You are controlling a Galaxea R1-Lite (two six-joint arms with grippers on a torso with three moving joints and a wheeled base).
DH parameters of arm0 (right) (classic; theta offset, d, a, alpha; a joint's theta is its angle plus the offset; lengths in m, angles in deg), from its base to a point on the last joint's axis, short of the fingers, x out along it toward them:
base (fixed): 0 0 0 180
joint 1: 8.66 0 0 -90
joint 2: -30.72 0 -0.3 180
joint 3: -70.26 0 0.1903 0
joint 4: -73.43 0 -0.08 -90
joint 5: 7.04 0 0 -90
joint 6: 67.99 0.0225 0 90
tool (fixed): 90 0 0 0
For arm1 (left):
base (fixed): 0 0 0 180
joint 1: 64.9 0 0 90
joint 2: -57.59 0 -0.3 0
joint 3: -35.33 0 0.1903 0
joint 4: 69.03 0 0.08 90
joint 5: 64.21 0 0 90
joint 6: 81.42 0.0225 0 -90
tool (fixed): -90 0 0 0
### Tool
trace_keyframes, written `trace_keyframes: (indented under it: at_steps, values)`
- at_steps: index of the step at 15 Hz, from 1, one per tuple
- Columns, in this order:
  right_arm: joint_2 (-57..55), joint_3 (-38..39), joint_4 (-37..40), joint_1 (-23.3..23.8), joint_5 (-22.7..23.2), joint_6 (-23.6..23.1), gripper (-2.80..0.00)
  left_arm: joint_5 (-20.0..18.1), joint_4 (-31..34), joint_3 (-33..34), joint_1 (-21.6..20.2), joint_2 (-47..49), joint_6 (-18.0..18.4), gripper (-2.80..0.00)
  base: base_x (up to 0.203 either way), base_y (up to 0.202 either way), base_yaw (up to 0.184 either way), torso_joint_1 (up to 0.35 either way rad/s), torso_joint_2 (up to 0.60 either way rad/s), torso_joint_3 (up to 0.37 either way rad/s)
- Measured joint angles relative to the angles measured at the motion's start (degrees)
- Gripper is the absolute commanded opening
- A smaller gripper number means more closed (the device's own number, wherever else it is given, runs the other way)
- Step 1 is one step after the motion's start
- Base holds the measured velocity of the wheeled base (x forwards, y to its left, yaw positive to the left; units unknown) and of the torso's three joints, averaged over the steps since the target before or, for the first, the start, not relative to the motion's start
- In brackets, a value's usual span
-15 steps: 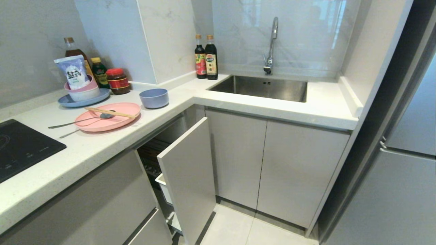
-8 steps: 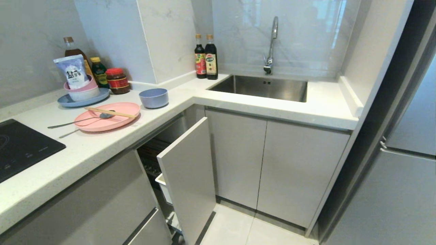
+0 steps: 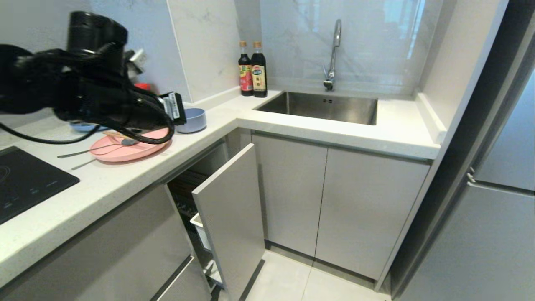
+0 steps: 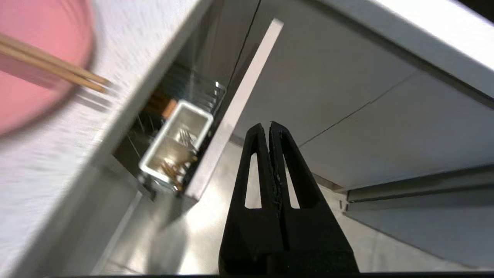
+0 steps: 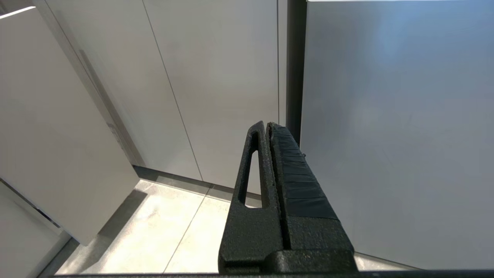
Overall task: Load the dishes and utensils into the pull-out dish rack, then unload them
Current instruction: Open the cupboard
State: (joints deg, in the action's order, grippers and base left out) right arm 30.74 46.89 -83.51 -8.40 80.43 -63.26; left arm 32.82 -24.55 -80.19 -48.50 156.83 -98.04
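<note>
Now the pull-out dish rack (image 3: 228, 217) stands partly drawn out below the surface (image 3: 125, 175), its pale front panel angled into the room, one white utensil box (image 4: 175, 146) showing behind it with some sticks inside. On the surface above lie one pink plate (image 3: 129, 150), one pair of chopsticks (image 4: 54, 63) across it, one spoon (image 3: 90, 149) with its handle off the plate's edge, and one periwinkle-blue bowl (image 3: 193, 120) just beside the plate. None of these has shifted since a second ago. What has changed is the left arm: absent from the head view a second ago, it has swung in from the left and now hangs over the plate, mostly hiding the jars and the packet bowl that showed earlier at the back; a sliver of a blue-grey plate (image 3: 81, 126) and a jar's red lid remain visible. The left gripper (image 4: 270, 129) has its jaws pressed together, empty, pointing past the surface's edge toward the rack. The right gripper (image 5: 266, 129), jaws likewise closed on nothing, is parked low facing cabinet doors and floor. Two dark sauce bottles (image 3: 253, 71) stand beside one sink (image 3: 317, 108) with one tap (image 3: 333, 54).
</note>
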Motion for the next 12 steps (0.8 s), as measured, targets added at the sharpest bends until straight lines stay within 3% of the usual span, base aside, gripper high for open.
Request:
trace_keyframes:
  at_steps: [2,4,12]
  values:
    - [0.0,0.0,0.0,0.0,0.0,0.0,-2.8,2.4,0.8,-3.2,1.1,6.0,-5.0,-2.8,0.0,0.0,0.0,0.0,0.0,0.0]
    - [0.0,0.0,0.0,0.0,0.0,0.0,-2.8,4.8,1.0,-5.7,1.5,11.1,-7.2,-2.8,0.0,0.0,0.0,0.0,0.0,0.0]
    - [0.0,0.0,0.0,0.0,0.0,0.0,-2.8,6.6,1.0,-11.7,1.0,24.9,-7.7,-2.8,0.0,0.0,0.0,0.0,0.0,0.0]
